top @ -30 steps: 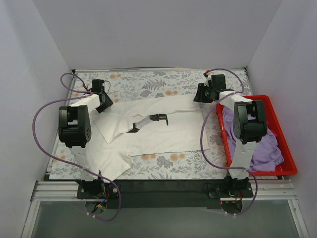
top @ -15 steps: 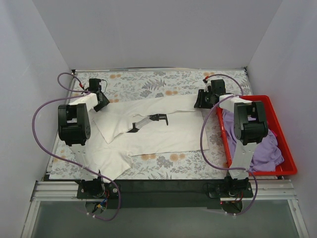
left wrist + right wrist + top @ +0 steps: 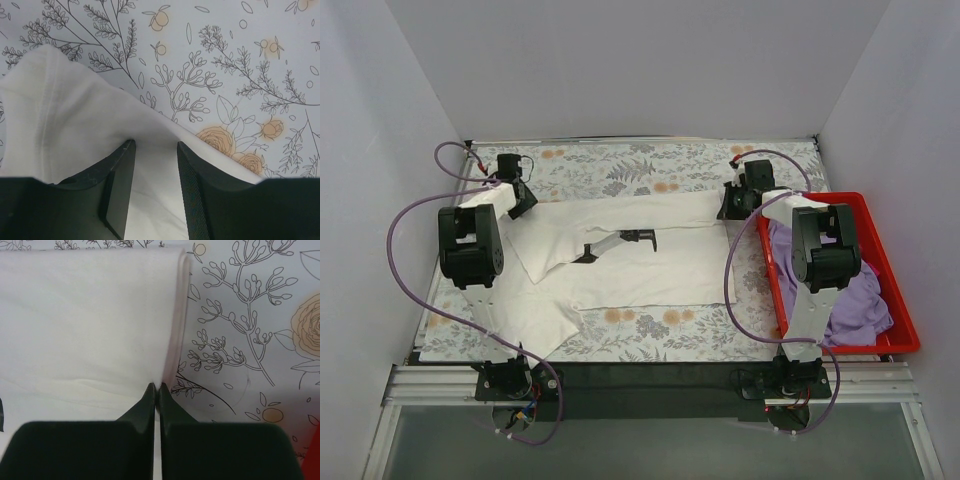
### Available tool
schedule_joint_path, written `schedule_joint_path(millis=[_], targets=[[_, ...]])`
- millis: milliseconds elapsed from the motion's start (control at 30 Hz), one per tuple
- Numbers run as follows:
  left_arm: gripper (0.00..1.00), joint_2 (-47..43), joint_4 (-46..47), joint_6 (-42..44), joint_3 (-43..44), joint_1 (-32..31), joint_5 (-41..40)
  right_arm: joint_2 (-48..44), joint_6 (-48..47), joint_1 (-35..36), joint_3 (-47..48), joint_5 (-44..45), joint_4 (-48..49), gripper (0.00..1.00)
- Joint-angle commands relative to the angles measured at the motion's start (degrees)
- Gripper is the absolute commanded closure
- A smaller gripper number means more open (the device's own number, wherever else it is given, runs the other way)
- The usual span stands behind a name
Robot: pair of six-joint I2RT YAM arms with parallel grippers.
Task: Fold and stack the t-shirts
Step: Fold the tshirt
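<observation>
Jaws on the left gripper [image 3: 155, 146] stand spread over the white t-shirt [image 3: 640, 265], those on the right gripper [image 3: 155, 386] pressed together at its edge (cloth caught? unclear). It lies part-folded on the tablecloth [image 3: 620, 165]; the lavender t-shirt [image 3: 855, 300] waits in the red bin [image 3: 840, 197].

floral tablecloth [image 3: 650, 170], red bin [image 3: 895, 345], seemingly plastic, at its right edge

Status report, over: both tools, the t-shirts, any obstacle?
Left tool open, white cotton t-shirt with black graphic between its fingers. Right tool shut on that shirt's edge. Lavender t-shirt lies in red plastic bin. Nothing in the way.
</observation>
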Motion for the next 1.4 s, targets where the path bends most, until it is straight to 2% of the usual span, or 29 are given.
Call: schedule_joint_path(millis=[0, 100, 233, 367, 400, 567, 600, 667, 900, 933, 1100, 1367], targets=[[0.62, 3.12, -2.40, 1.51, 0.68, 1.92, -2.77, -1.45, -1.04, -1.44, 1.65, 5.35, -3.91, 0.99], [0.62, 3.38, -2.84, 2.13, 1.21, 2.01, -2.95, -1.54, -1.39, -1.79, 2.09, 5.70, -5.05, 0.99], [0.56, 2.95, -2.84, 2.30, 2.00, 2.01, 0.56, -1.72, -1.92, -1.71, 2.79, 1.94, -5.32, 0.97], [0.51, 0.40, -2.93, 1.25, 2.44, 1.74, 5.48, -2.68, -2.01, -1.27, 4.28, -1.06, -5.93, 0.81], [0.50, -1.43, -2.93, 0.47, 2.35, 1.66, 6.36, -2.94, -2.01, -0.92, 4.81, -1.33, -6.20, 0.74], [0.44, -7.24, -4.94, -2.26, 2.00, 0.60, 8.30, -6.46, -0.87, 0.31, 4.81, -1.24, -7.34, 0.66], [0.44, -8.90, -7.12, -3.31, 2.17, 0.43, 8.05, -7.77, -0.69, 0.84, 4.55, -1.24, -7.43, 0.62], [0.43, -10.67, -9.25, -4.28, 1.56, -0.63, 7.52, -9.01, -0.25, 1.46, 3.50, -0.89, -8.04, 0.59], [0.42, -19.99, -12.68, -6.13, -9.14, -2.74, 5.50, -14.45, 1.07, 8.12, -2.13, 4.55, -11.37, 0.46], [0.42, -21.65, -12.68, -6.31, -11.77, -5.09, 5.49, -14.81, 1.50, 8.83, -3.09, 6.21, -11.82, 0.46], [0.43, -22.72, -11.02, -6.31, -18.29, -5.90, 5.14, -16.31, 2.91, 12.53, -8.01, 9.30, -13.84, 0.47], [0.43, -15.17, -9.52, -5.34, -17.34, -6.43, 6.46, -11.74, 1.25, 13.15, -9.43, 12.29, -13.93, 0.47]])
